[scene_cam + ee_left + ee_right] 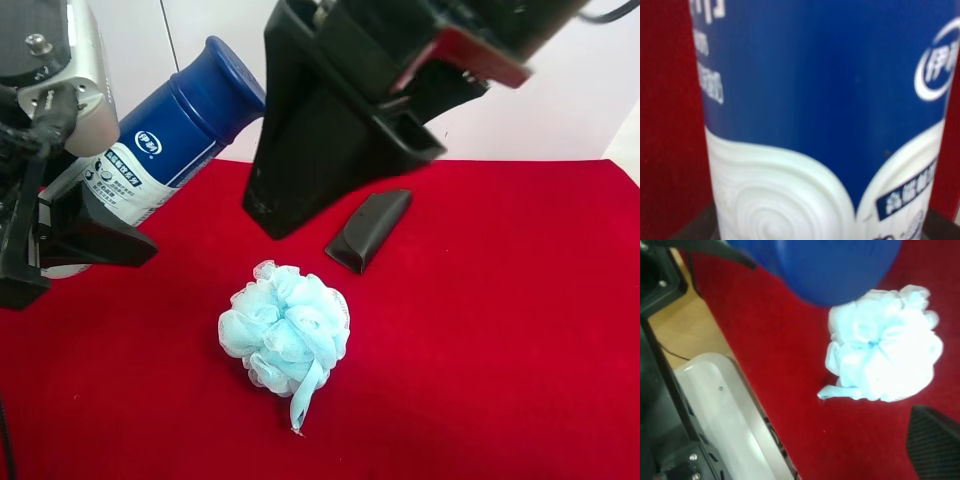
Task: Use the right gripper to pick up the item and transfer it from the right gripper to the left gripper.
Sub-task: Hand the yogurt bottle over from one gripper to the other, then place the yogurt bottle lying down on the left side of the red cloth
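The spray can [170, 140] has a white body, a blue label and a dark blue cap. It is held tilted above the red cloth, cap up and toward the middle. The left gripper [70, 240], with its silver-grey housing, is shut on the can's white lower body at the exterior high view's left. The can fills the left wrist view [815, 125]. The mostly black right gripper [345, 185] hangs at top centre with fingers splayed open, just beside the cap and not gripping it. The blurred blue cap shows in the right wrist view [825, 265].
A light-blue mesh bath puff [285, 335] lies on the red cloth [500, 330], and also shows in the right wrist view [885, 357]. A black wedge-shaped case [368, 230] lies behind it. The cloth's edge and a grey housing [715, 405] lie beyond.
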Robot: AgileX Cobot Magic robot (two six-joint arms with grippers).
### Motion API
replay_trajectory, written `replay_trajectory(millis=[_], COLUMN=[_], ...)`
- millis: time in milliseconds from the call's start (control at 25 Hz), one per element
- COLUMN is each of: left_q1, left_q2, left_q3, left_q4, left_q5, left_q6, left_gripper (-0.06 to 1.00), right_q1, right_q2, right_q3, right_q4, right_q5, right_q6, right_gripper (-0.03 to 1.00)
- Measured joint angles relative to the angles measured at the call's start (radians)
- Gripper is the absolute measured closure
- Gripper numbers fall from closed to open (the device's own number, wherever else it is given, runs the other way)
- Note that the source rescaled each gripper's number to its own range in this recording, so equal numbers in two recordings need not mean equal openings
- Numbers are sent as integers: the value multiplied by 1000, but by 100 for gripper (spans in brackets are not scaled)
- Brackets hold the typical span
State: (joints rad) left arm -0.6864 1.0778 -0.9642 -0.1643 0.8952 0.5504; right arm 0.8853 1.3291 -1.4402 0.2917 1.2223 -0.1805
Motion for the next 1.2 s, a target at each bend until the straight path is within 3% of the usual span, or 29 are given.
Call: replay_trajectory(millis=[240,520,920,1200], left_q1=[0,0,0,0], left_q2=[0,0,0,0], left_q3=[0,0,0,0], left_q4=[0,0,1,1], left_q5=[0,0,0,0], left_q6=[0,0,0,0], left_gripper=[93,93,93,93], right_q1=[32,32,35,35], right_q2=[-130,-357,-772,-1092], right_q3=[79,377,727,916], right_q4=[-89,-171,-297,-337], right_q5=[-3,0,-2,-120], right_q6=[65,93,231,262], right_gripper=[-3,-3,-3,-3])
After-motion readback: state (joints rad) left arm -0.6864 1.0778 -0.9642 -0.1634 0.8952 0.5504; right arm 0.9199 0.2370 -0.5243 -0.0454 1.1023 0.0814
